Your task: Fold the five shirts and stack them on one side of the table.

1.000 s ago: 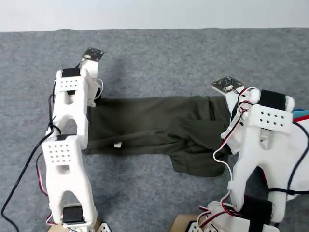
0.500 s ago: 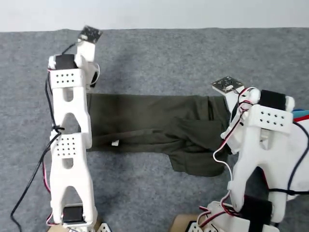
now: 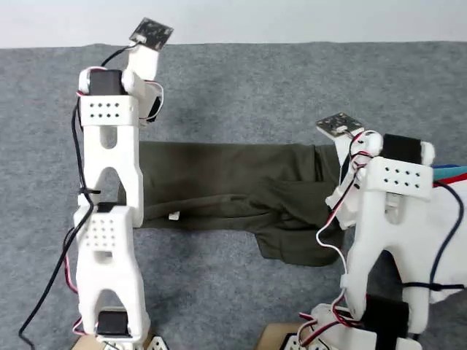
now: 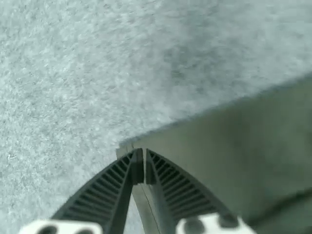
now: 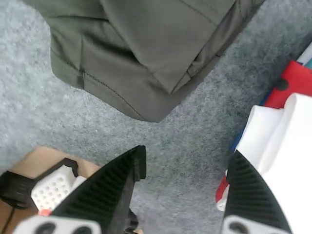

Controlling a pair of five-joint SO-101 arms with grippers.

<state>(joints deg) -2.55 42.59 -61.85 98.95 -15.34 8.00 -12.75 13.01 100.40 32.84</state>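
Observation:
A dark olive shirt (image 3: 226, 182) lies stretched across the grey table, with a folded flap hanging toward the front at its right end (image 3: 299, 237). My left gripper (image 4: 139, 165) is shut, its fingertips meeting right above the shirt's far left corner (image 4: 127, 148), with nothing between them. The left arm (image 3: 109, 153) covers that corner in the high view. My right gripper (image 5: 183, 190) stands open above the bare carpet just in front of the shirt's folded right part (image 5: 141, 63), with nothing between its fingers.
The grey carpet (image 3: 241, 87) covers the whole table. Red and blue cloth (image 3: 452, 173) shows at the right edge, beside the right arm (image 3: 394, 211). A brown cardboard piece (image 3: 281, 337) lies at the front by the arm bases.
The left arm has stretched toward the back of the table, its wrist rising and moving away. The shirt's left edge has shifted slightly. The right arm has edged a little to the left.

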